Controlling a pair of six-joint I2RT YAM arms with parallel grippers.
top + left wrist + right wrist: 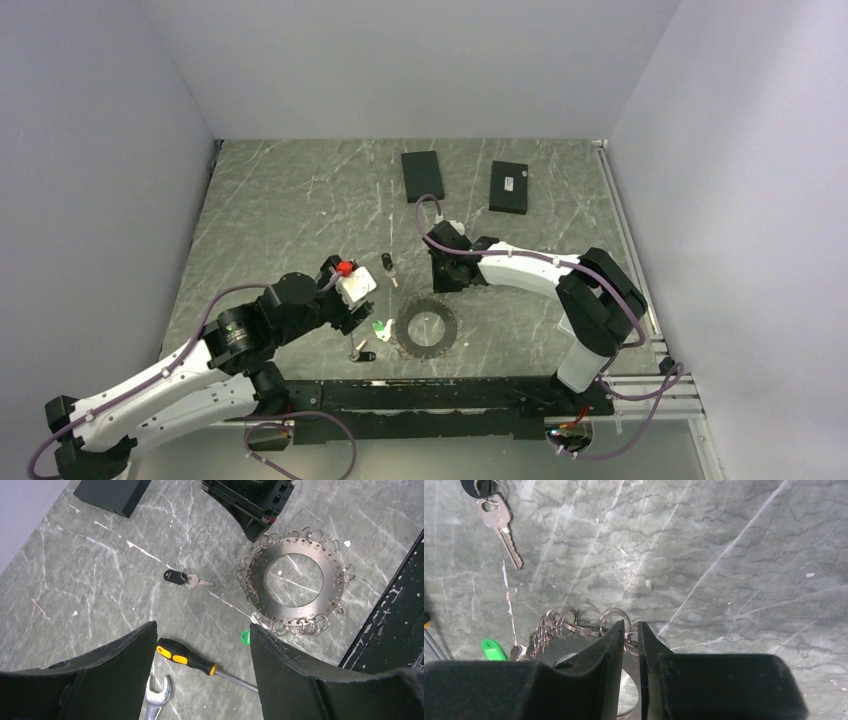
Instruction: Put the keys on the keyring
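The keyring (428,327) is a flat grey metal disc with many small split rings on its rim and a green tag (381,328); it also shows in the left wrist view (300,575). One black-headed key (388,263) lies beyond it, also seen in the left wrist view (176,576) and the right wrist view (499,520). A second key (362,352) lies near the front. My left gripper (202,630) is open and empty, above the table left of the ring. My right gripper (630,624) is shut to a narrow slit over the ring's far rim, with small split rings (569,622) at its tips.
A black-and-yellow screwdriver (187,657) and a silver wrench (157,695) lie under my left gripper. Two black boxes (422,175) (509,187) sit at the back. A black rail (440,395) runs along the near edge.
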